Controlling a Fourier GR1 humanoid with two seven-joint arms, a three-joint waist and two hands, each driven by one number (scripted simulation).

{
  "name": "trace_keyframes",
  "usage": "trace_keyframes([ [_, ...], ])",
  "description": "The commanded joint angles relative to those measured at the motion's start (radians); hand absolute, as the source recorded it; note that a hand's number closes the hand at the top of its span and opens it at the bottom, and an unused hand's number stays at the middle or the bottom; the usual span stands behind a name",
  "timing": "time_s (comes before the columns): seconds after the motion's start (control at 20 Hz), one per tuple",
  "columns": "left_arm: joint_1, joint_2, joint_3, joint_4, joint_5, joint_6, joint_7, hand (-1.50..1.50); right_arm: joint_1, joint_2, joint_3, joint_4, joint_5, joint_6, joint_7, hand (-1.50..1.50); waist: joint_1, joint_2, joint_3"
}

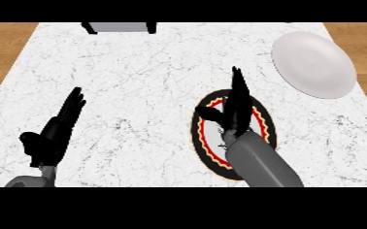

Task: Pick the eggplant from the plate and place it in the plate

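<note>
Two plates, patterned point(208, 148) and white point(313, 64); right hand point(237, 107) and left hand point(54, 131) straight-fingered, empty.

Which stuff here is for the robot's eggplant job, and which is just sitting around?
For the job:
- patterned plate, under the right hand
- white plate, far right
- right hand, over the patterned plate
- eggplant: cannot see it, maybe hidden by the hand

Just sitting around:
- left hand, open, resting at the left
- grey box at the counter's far edge

Single head view, steeply down onto counter point(143, 77)
</note>
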State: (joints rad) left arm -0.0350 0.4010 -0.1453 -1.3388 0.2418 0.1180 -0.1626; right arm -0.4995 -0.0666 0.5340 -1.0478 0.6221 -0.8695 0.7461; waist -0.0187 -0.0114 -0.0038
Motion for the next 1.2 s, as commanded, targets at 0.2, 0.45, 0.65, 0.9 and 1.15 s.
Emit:
trace_keyframes([
  [0.2, -0.021, -0.018, 0.008, 0.005, -0.005, 0.012, 0.013, 0.00, -0.035, -0.036, 0.071, -0.123, 0.042, 0.438, 0.409, -1.50, -0.013, -0.002, 0.000],
  [0.45, -0.050, -0.004, 0.015, 0.013, -0.008, -0.021, 0.030, 0.00, -0.058, -0.061, 0.024, -0.243, -0.013, 0.602, 0.553, -1.50, 0.004, 0.005, 0.003],
  [0.65, 0.004, 0.003, 0.038, 0.036, -0.002, -0.050, -0.037, 0.00, -0.024, -0.104, -0.007, -0.292, -0.050, 0.684, 0.600, -1.50, 0.009, 0.006, 0.002],
  [0.9, -0.011, -0.029, 0.022, 0.014, -0.037, -0.008, -0.013, 0.00, -0.007, -0.118, -0.033, -0.298, -0.068, 0.749, 0.620, -1.50, 0.011, 0.006, 0.003],
  [1.15, -0.033, -0.055, 0.003, -0.024, -0.043, -0.003, 0.044, 0.00, -0.030, -0.054, -0.044, -0.185, -0.065, 0.763, 0.611, -1.50, 0.024, 0.010, 0.004],
])
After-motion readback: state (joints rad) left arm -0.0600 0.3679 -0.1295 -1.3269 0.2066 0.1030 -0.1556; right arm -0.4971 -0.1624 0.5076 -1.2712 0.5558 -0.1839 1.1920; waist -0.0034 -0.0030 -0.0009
